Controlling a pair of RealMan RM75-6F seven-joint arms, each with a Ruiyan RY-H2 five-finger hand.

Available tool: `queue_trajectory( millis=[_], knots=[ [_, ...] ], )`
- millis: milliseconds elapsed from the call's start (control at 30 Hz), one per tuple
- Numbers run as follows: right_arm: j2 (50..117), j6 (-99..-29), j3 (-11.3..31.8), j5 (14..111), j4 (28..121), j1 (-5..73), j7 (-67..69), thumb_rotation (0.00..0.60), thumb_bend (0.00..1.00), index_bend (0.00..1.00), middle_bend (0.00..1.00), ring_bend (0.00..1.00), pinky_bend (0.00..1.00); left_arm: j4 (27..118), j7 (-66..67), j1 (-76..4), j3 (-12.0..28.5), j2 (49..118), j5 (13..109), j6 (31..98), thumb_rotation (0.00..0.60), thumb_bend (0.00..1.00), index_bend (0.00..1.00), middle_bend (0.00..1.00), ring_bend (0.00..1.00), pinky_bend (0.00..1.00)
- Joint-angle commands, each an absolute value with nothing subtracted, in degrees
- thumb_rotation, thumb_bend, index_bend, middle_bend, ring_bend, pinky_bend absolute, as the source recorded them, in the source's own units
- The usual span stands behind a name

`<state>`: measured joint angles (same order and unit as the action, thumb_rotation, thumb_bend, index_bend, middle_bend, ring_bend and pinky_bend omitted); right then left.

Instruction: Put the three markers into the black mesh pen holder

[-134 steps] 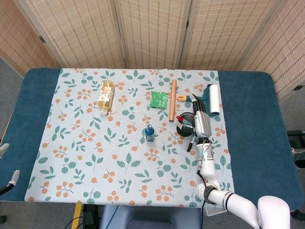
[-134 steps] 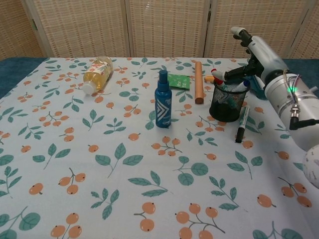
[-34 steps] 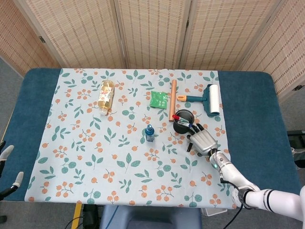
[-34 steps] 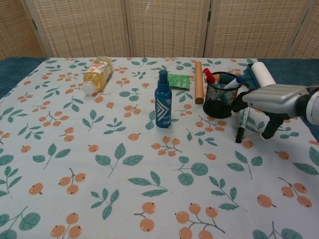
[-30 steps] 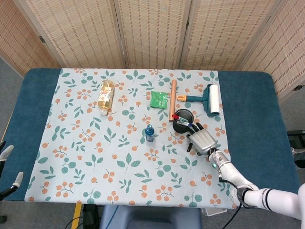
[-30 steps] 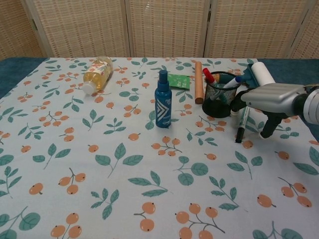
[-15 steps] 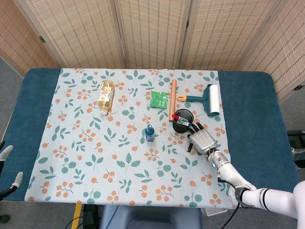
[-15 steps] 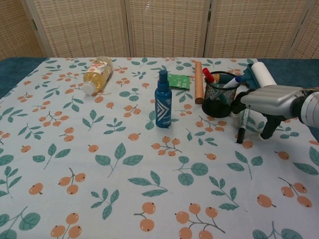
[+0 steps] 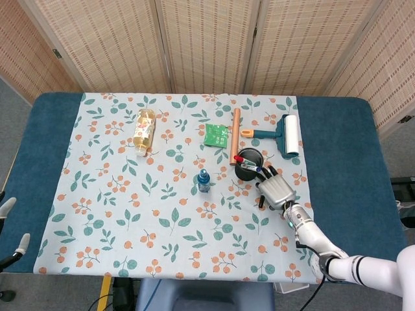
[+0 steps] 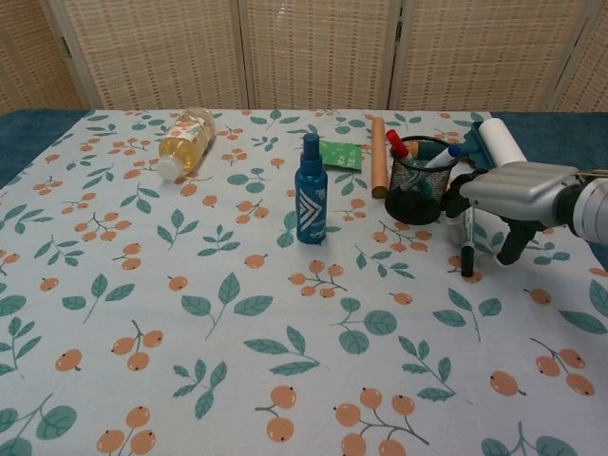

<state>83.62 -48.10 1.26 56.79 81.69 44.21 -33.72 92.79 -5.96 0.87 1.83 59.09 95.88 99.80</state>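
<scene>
The black mesh pen holder (image 10: 423,195) stands at the right of the cloth, also seen from the head view as the pen holder (image 9: 249,165). A red-capped marker (image 10: 399,147) and a blue-capped marker (image 10: 445,157) stick out of it. A third marker (image 10: 465,245), green with a black cap, lies on the cloth just right of the holder. My right hand (image 10: 518,190) hovers low over its upper end, fingers touching it and thumb apart on the far side. From above, the right hand (image 9: 277,191) covers most of that marker. Only fingertips of my left hand (image 9: 13,243) show, holding nothing.
A blue spray bottle (image 10: 310,190) stands left of the holder. Behind it lie a wooden rod (image 10: 378,169), a green packet (image 10: 341,154) and a lint roller (image 10: 499,141). A bottle of yellow drink (image 10: 183,141) lies at the far left.
The right hand came down from above the holder to the third marker. In the last half second that marker swung, its black cap shifting right and toward me.
</scene>
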Motion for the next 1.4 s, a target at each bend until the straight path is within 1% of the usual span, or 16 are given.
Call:
queue_trajectory(
  millis=[33, 333, 500, 633, 733, 800, 967, 1133, 1267, 1400],
  knots=[
    [83.84, -47.91, 0.97, 56.65, 81.2, 44.16, -33.94, 0.6, 0.33, 0.42, 0.0, 0.0, 0.0, 92.83, -5.95, 0.9, 1.87, 59.1, 95.86, 99.86, 0.6, 0.42, 0.0, 0.02, 0.01, 0.27],
    [84.22, -47.75, 0.68, 56.23, 80.75, 44.32, -34.68, 0.6, 0.33, 0.42, 0.0, 0.0, 0.0, 92.76, -6.19, 1.06, 2.07, 59.01, 95.74, 100.28, 0.6, 0.42, 0.0, 0.02, 0.01, 0.27],
    [84.05, -48.74, 0.74, 56.38, 81.35, 44.11, -35.06, 0.6, 0.33, 0.48, 0.0, 0.0, 0.0, 92.64, -6.35, 1.1, 2.12, 59.0, 95.77, 100.41, 0.6, 0.42, 0.0, 0.02, 0.01, 0.27],
    [83.98, -49.45, 0.43, 56.32, 81.71, 43.8, -35.77, 0.6, 0.33, 0.54, 0.02, 0.0, 0.0, 92.69, -6.13, 1.2, 2.15, 59.06, 95.89, 100.68, 0.6, 0.42, 0.0, 0.02, 0.01, 0.27],
    [83.16, -50.75, 0.57, 57.02, 83.1, 43.3, -35.45, 0.6, 0.33, 0.56, 0.03, 0.0, 0.0, 92.74, -6.11, 1.33, 2.1, 59.05, 96.02, 100.89, 0.6, 0.42, 0.0, 0.02, 0.01, 0.27],
    [81.71, -52.94, 1.02, 58.57, 85.5, 42.45, -34.24, 0.6, 0.33, 0.57, 0.03, 0.0, 0.0, 92.72, -6.27, 1.36, 2.07, 59.01, 96.1, 100.96, 0.6, 0.42, 0.0, 0.02, 0.01, 0.27],
    [75.63, -57.75, 2.92, 62.16, 94.18, 40.0, -28.96, 0.6, 0.33, 0.58, 0.05, 0.0, 0.0, 92.64, -6.42, 1.31, 2.18, 59.03, 95.96, 100.88, 0.6, 0.42, 0.0, 0.02, 0.01, 0.27],
    [69.92, -60.42, 5.14, 64.6, 101.6, 38.19, -23.25, 0.6, 0.32, 0.59, 0.06, 0.0, 0.0, 92.85, -5.75, 1.17, 2.12, 59.26, 96.14, 100.57, 0.6, 0.42, 0.0, 0.02, 0.01, 0.27],
    [67.7, -60.97, 7.37, 65.68, 105.32, 37.06, -15.98, 0.6, 0.32, 0.59, 0.06, 0.0, 0.0, 92.95, -5.48, 0.93, 2.07, 59.39, 95.97, 99.92, 0.6, 0.42, 0.0, 0.02, 0.01, 0.27],
    [68.54, -61.61, 10.21, 66.7, 104.95, 36.23, -6.84, 0.6, 0.32, 0.58, 0.06, 0.0, 0.0, 92.97, -5.36, 0.85, 2.14, 59.44, 95.89, 99.82, 0.6, 0.42, 0.0, 0.02, 0.01, 0.27]
  ],
)
